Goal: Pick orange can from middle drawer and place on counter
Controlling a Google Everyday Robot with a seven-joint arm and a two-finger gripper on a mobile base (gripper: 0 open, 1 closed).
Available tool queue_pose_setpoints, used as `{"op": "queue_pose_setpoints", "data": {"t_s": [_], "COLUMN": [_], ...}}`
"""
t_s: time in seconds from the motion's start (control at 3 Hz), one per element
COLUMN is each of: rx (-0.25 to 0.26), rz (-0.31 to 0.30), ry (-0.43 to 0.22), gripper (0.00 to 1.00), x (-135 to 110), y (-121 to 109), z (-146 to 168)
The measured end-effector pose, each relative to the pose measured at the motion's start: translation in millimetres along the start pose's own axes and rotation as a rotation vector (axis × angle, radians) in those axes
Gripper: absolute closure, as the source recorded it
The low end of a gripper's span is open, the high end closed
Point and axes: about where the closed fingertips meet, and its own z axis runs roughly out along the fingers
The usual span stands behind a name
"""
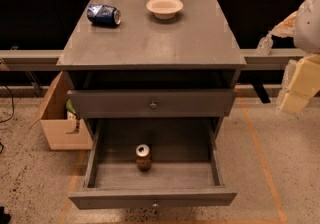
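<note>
Orange can [143, 157] stands upright in the pulled-out middle drawer [180, 175].
Its long axis is vertical, silver lid up, near the drawer's centre, and its label is too small to read. The far end of the worktop [150, 43] holds one dented blue can [104, 15] lying on its side and one bowl [164, 7]. The tool [296, 95] hangs at the right, well apart; whether released or clenched, cannot tell.

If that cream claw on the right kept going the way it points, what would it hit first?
Probably the floor. The gripper, at the right edge beside the counter, seems to point down and slightly left, missing the middle drawer; depth is unclear.
</note>
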Motion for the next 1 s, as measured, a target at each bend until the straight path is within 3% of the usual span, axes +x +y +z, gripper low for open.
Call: {"op": "queue_pose_setpoints", "data": {"t_s": [0.33, 0.67, 1.0], "rx": [0.0, -0.028, -0.106], "rz": [0.0, -0.015, -0.047], "ry": [0.0, -0.05, -0.159], "gripper": [0.0, 0.0, 0.0], "x": [0, -7, -21], "y": [0, 5, 22], "z": [0, 35, 110]}}
